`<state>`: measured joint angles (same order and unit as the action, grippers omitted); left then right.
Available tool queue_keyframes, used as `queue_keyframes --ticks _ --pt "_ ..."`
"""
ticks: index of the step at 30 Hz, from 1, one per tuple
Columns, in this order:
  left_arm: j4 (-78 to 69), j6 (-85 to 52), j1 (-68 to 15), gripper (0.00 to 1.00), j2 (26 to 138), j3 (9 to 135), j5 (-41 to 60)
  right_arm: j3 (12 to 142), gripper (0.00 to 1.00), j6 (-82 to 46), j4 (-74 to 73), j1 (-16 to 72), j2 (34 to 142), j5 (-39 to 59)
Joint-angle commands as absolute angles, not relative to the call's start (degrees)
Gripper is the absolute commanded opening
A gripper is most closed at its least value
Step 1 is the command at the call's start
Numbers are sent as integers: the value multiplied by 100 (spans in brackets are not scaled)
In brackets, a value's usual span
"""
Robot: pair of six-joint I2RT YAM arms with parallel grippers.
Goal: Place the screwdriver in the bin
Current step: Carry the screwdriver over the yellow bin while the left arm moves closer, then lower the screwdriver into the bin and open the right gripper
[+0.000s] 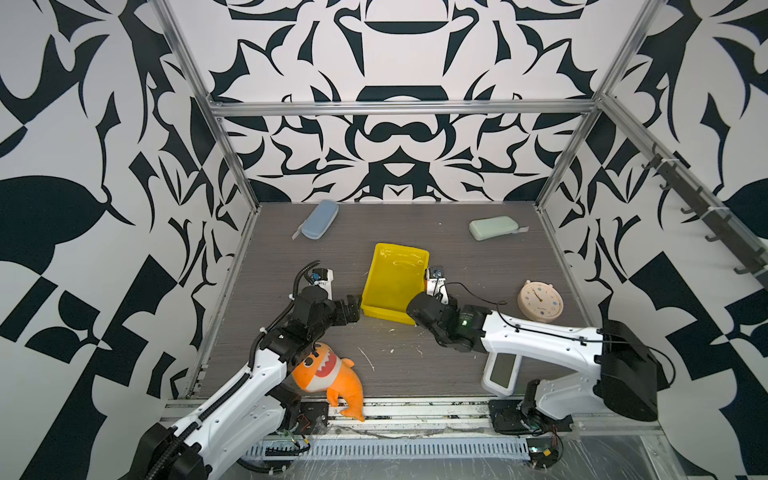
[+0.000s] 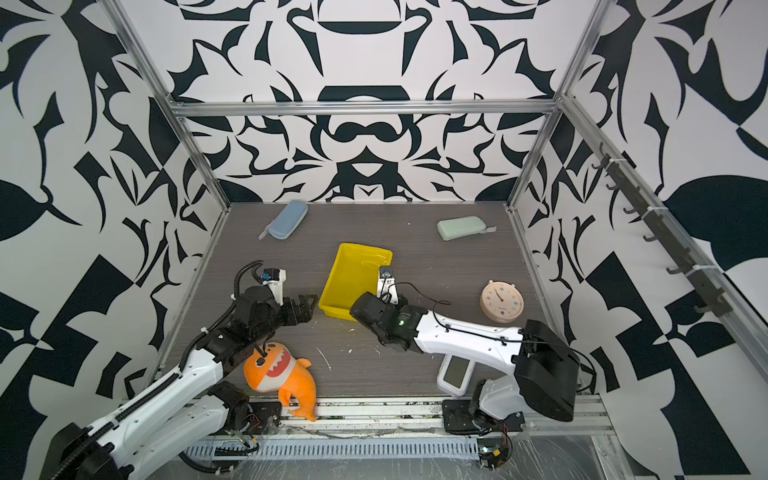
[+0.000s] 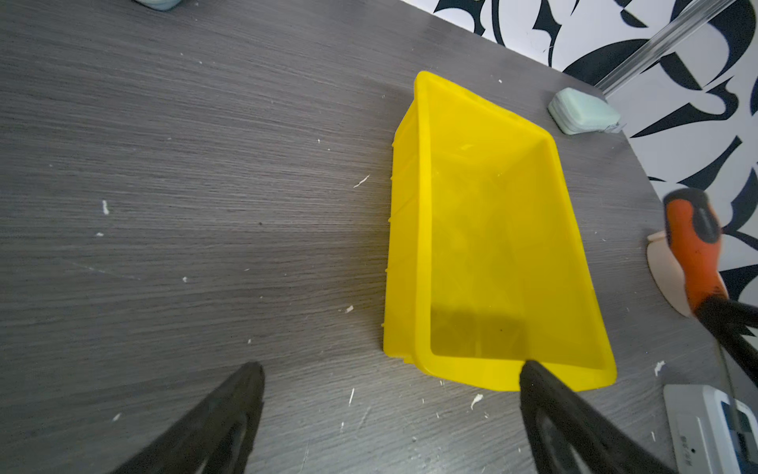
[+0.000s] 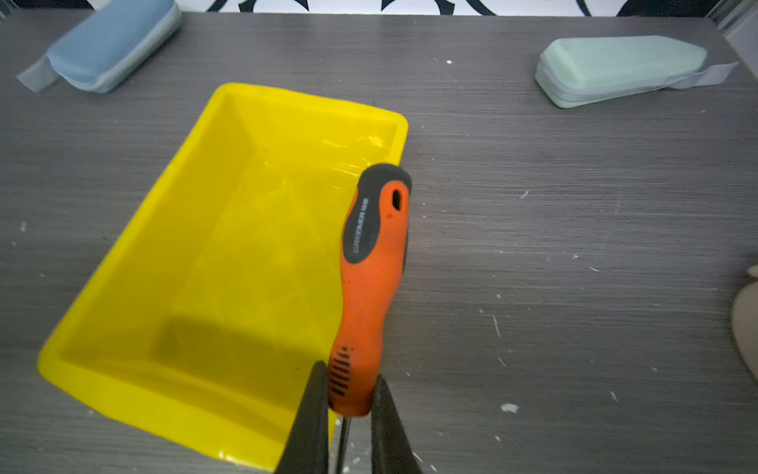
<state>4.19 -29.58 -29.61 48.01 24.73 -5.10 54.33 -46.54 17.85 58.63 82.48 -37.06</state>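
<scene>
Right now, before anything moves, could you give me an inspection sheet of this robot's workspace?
Surface: grey wood-grain table, with white scraps scattered on it.
Job's things: screwdriver gripped low on its orange handle at the clock-side rim of the bin, not yet inside; the bin is empty.
Clutter: blue case, green case, clock, orange shark plush at the front edge.
Grippers: left gripper open and empty by the bin's near end; right gripper shut on the screwdriver.
Cables: black cable loops off the right wrist; ribbed hose on the left arm.
Surroundings: black-and-white patterned walls, metal frame, hook rail.
</scene>
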Motion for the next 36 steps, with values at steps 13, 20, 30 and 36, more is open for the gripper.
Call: queue_keyframes --ticks 13,20,30,36 --pt "549 -2944 -2969 100 4965 2507 -572 7925 0 -5687 2241 5064 10353 -2510" --pt "559 -2953 -2963 100 4930 2490 -650 9015 0 -6073 3002 4588 11602 -1070" --pt "560 -2896 -2963 100 5115 2584 -589 8950 0 -6104 2351 4320 11998 -347" --pt "538 -2892 -2968 100 5126 2595 -633 9006 5 -6039 2411 4320 12138 -208"
